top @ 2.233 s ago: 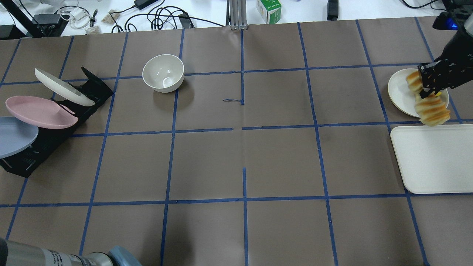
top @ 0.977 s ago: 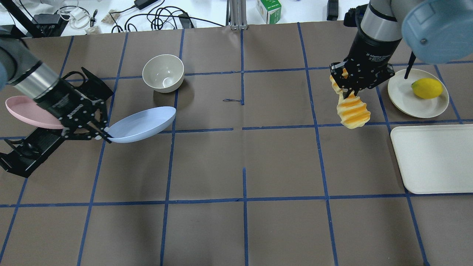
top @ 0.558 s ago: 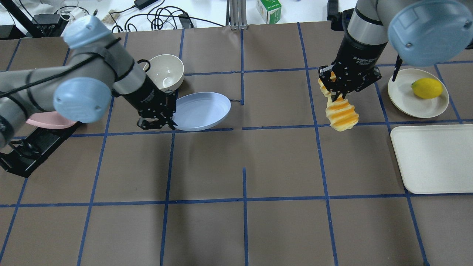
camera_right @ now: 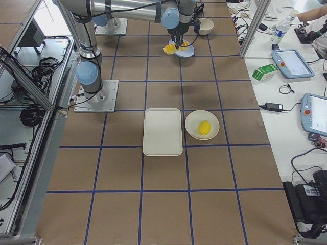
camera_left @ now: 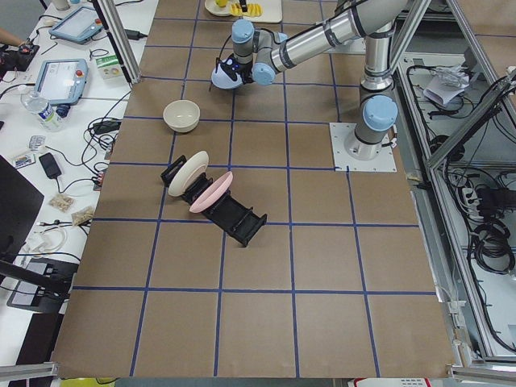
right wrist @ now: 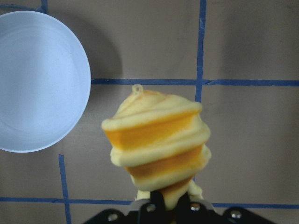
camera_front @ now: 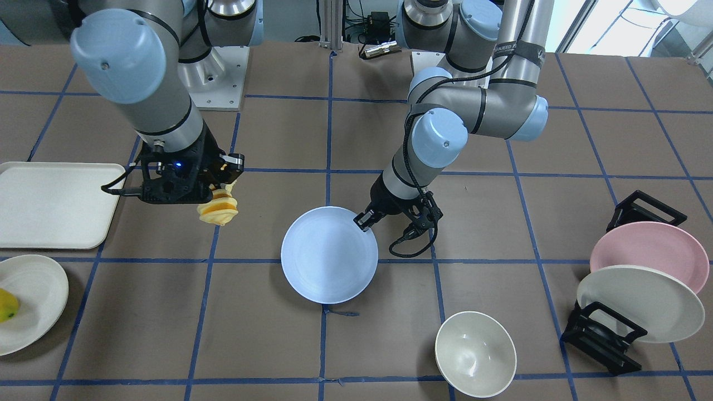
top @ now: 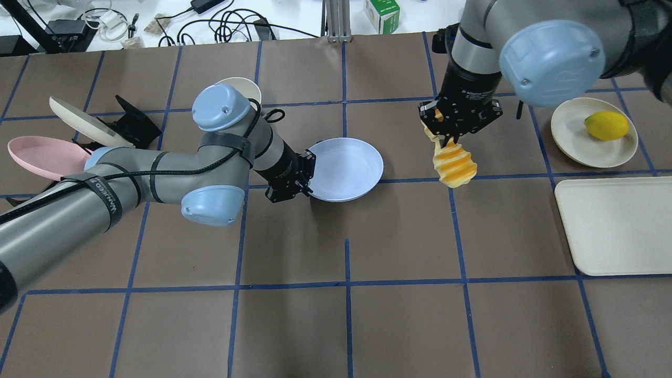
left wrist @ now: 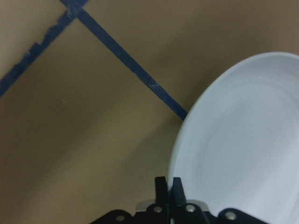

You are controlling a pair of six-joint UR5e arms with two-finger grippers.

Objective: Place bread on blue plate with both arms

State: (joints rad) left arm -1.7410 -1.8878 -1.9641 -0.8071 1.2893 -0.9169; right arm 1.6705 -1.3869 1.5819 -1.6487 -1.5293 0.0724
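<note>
The blue plate (top: 346,169) is held roughly level, low over the middle of the table; it also shows in the front view (camera_front: 328,255). My left gripper (top: 308,193) is shut on its near-left rim, as the left wrist view (left wrist: 169,184) shows. The bread (top: 454,165) hangs from my right gripper (top: 446,137), which is shut on its upper end. The bread is to the right of the plate, about one plate's width away. In the right wrist view the bread (right wrist: 156,140) hangs in front, with the plate (right wrist: 37,79) at the left.
A cream bowl (camera_front: 475,353) stands beyond the plate. A black rack at the left holds a pink plate (top: 44,157) and a cream plate (camera_front: 640,303). A cream tray (top: 617,226) and a cream plate (top: 575,142) with a yellow fruit (top: 606,125) lie at the right.
My left arm has carried the blue plate from the rack rightwards to the table's middle and levelled it. My right arm has carried the bread leftwards toward it.
</note>
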